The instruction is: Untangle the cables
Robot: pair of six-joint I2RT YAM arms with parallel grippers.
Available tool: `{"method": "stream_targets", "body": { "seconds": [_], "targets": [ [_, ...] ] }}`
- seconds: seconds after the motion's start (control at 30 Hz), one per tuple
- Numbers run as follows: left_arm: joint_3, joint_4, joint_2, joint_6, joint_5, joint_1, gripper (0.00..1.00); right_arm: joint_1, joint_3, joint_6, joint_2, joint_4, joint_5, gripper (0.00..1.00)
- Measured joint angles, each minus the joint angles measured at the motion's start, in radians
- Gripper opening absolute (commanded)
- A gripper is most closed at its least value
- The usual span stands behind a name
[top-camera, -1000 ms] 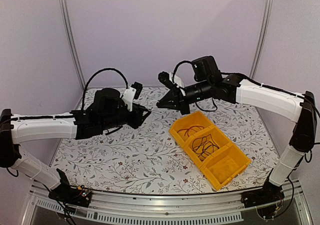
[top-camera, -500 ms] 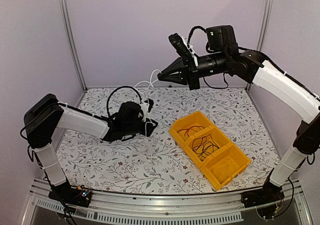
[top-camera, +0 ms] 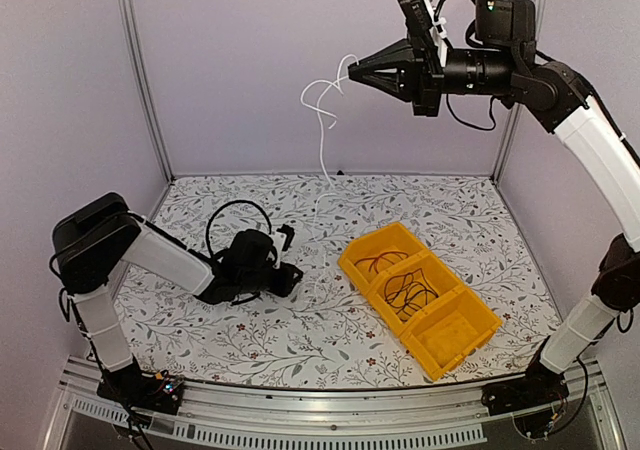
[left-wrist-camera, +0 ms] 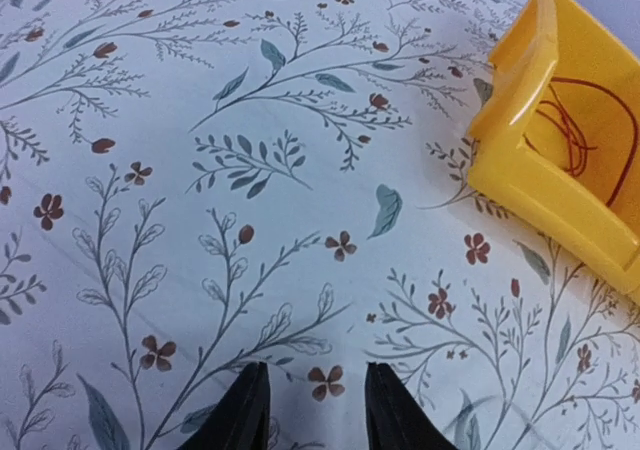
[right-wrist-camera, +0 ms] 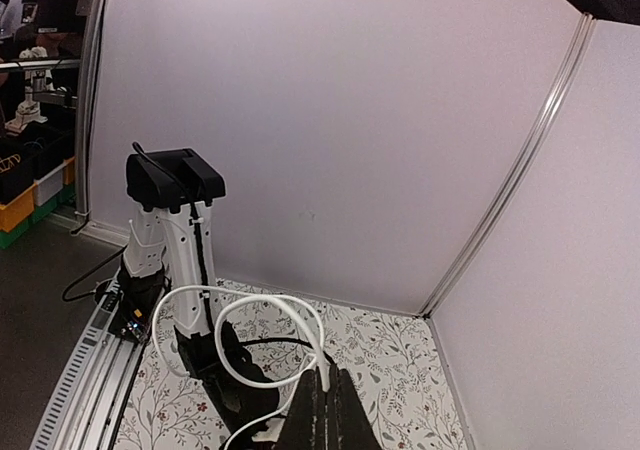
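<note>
White cable [top-camera: 322,160] hangs high from right gripper [top-camera: 353,70].

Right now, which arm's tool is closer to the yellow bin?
Left. The left tool is low beside the yellow bin; the right tool is high above, gripping a white cable.

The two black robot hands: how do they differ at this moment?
The right hand hangs high above the flowered table; the left hand sits low, just over it. The right hand is shut on a thin white cable that dangles down; the left hand is open and holds nothing. Both are black and two-fingered.
</note>
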Motion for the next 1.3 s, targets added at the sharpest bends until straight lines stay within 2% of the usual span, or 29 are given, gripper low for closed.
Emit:
{"method": "stream_targets", "body": {
  "seconds": [0.13, 0.33, 0.47, 0.6, 0.7, 0.8, 1.07, 1.17, 1.3],
  "targets": [
    [-0.121, -0.018, -0.128, -0.006, -0.016, 0.003, 0.52, -0.005, -0.045, 0.005, -0.009, 0.011, 0.008, 0.00],
    [-0.238, -0.024, -0.488, 0.002, -0.051, -0.031, 0.73, -0.005, -0.135, 0.020, 0.009, 0.012, 0.016, 0.00],
    [-0.293, 0.005, -0.634, 0.064, -0.026, -0.128, 0.75, -0.005, -0.139, 0.032, 0.028, 0.020, 0.027, 0.00],
    [-0.296, 0.036, -0.651, 0.121, 0.007, -0.205, 0.75, -0.005, -0.139, 0.041, 0.030, 0.035, 0.032, 0.00],
    [-0.270, 0.068, -0.604, 0.138, 0.002, -0.218, 0.75, -0.005, -0.139, 0.055, 0.034, 0.049, 0.029, 0.00],
    [-0.187, 0.096, -0.486, 0.142, -0.043, -0.219, 0.74, -0.005, -0.139, 0.070, 0.043, 0.060, 0.022, 0.00],
    [0.190, 0.137, -0.047, 0.089, -0.192, -0.207, 0.63, -0.005, -0.134, 0.090, 0.050, 0.062, 0.004, 0.00],
    [0.218, 0.154, 0.045, 0.035, -0.224, -0.192, 0.57, -0.007, -0.095, 0.082, 0.050, 0.037, 0.013, 0.00],
    [0.175, 0.169, 0.107, -0.058, -0.237, -0.137, 0.53, -0.048, 0.039, 0.075, 0.037, 0.007, 0.007, 0.00]
  ]
}}
